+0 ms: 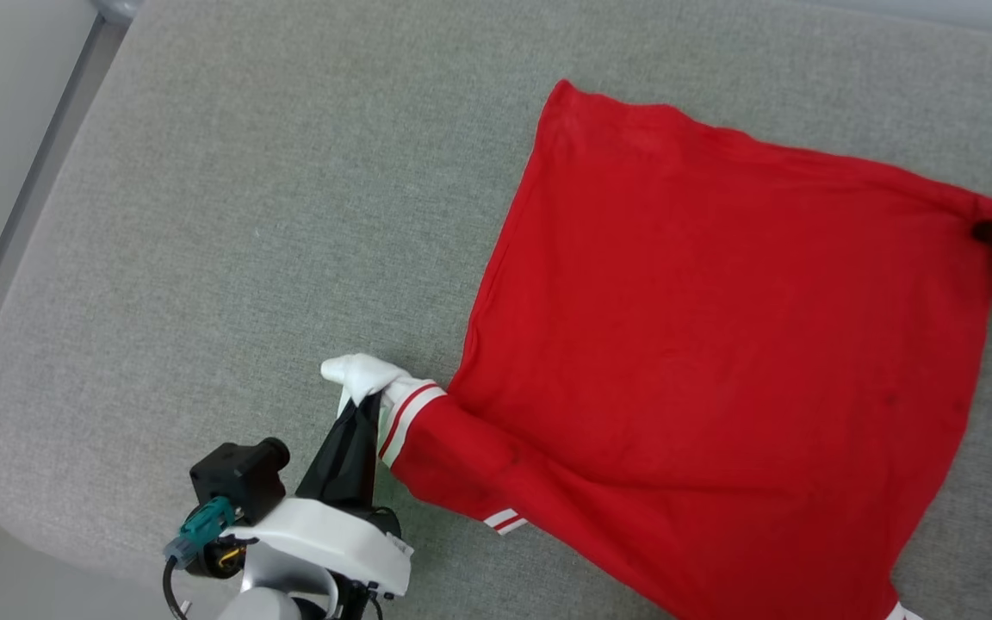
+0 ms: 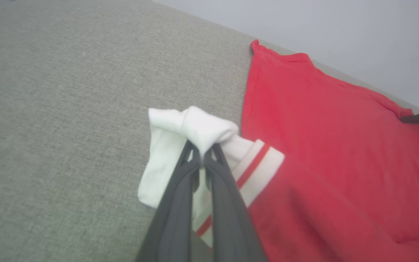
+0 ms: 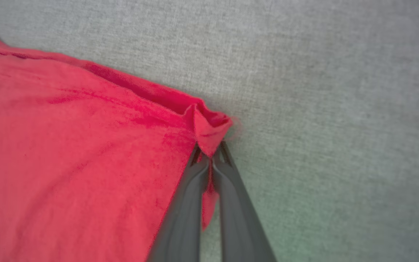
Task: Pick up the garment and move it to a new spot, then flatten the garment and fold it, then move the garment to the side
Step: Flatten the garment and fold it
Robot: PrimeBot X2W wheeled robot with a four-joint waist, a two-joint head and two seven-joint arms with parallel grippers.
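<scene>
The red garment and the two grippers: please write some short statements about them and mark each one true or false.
1. The left gripper is shut on a white part of the garment. True.
2. The right gripper is open and hangs above the garment. False: its fingers are shut on a red corner of it.
3. The garment lies on a grey fabric surface. True.
4. The garment is rolled into a ball. False: its red body is spread out wide.
5. The white cuff beside the left gripper carries a red stripe. True.
</scene>
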